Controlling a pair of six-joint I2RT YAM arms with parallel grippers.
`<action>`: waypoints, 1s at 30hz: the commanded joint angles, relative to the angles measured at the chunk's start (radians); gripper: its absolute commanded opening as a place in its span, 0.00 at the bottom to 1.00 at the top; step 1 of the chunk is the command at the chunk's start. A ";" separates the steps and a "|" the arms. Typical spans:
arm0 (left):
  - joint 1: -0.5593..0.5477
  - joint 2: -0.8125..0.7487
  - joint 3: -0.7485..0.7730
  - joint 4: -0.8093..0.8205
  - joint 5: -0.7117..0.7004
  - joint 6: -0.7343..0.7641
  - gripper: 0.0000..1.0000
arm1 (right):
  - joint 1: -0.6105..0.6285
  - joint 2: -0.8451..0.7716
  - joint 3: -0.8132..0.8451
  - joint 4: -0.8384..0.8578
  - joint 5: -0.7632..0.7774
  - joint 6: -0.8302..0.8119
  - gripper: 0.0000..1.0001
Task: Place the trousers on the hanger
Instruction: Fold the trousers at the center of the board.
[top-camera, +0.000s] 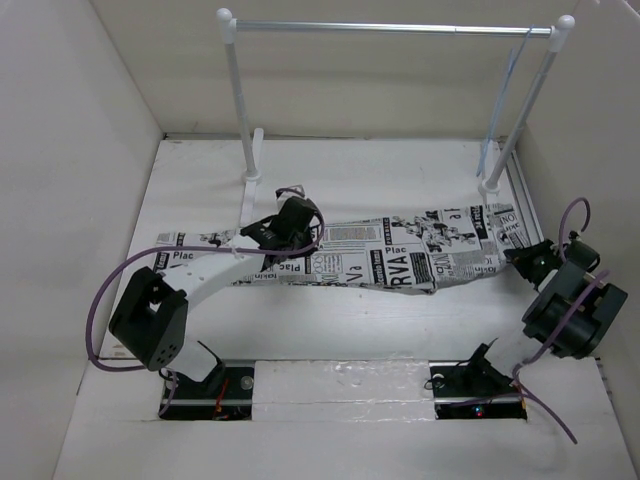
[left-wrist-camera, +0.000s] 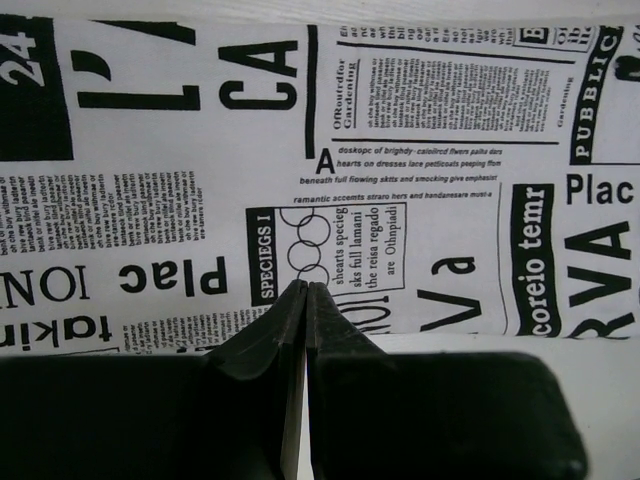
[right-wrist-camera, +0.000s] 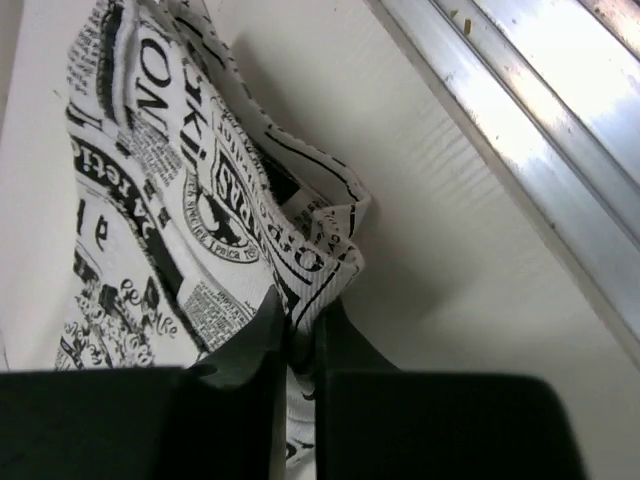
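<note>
The trousers (top-camera: 400, 255), white with black newspaper print, lie stretched flat across the table from left to right. My left gripper (top-camera: 285, 240) is over their left part. In the left wrist view the left gripper (left-wrist-camera: 305, 290) is shut, its tips together well above the flat cloth (left-wrist-camera: 400, 150), with no cloth seen between them. My right gripper (top-camera: 520, 258) is at the right end of the trousers. In the right wrist view the right gripper (right-wrist-camera: 300, 315) is shut on a raised fold of the cloth (right-wrist-camera: 170, 200). The thin blue-grey hanger (top-camera: 505, 90) hangs from the rail at the back right.
A rack with white posts and a silver rail (top-camera: 390, 28) stands at the back of the table. White walls close in the left, right and back sides. A metal strip (right-wrist-camera: 520, 120) runs along the table's right edge close to the right gripper.
</note>
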 joint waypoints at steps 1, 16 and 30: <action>-0.001 -0.041 -0.036 0.028 -0.027 0.009 0.00 | 0.027 -0.126 -0.003 -0.061 -0.015 -0.067 0.00; -0.012 -0.012 -0.168 0.123 0.056 0.044 0.00 | 0.804 -0.863 0.297 -0.748 0.407 -0.149 0.00; -0.216 0.072 -0.191 0.236 0.068 -0.031 0.00 | 0.983 -0.664 0.817 -0.790 0.442 -0.224 0.00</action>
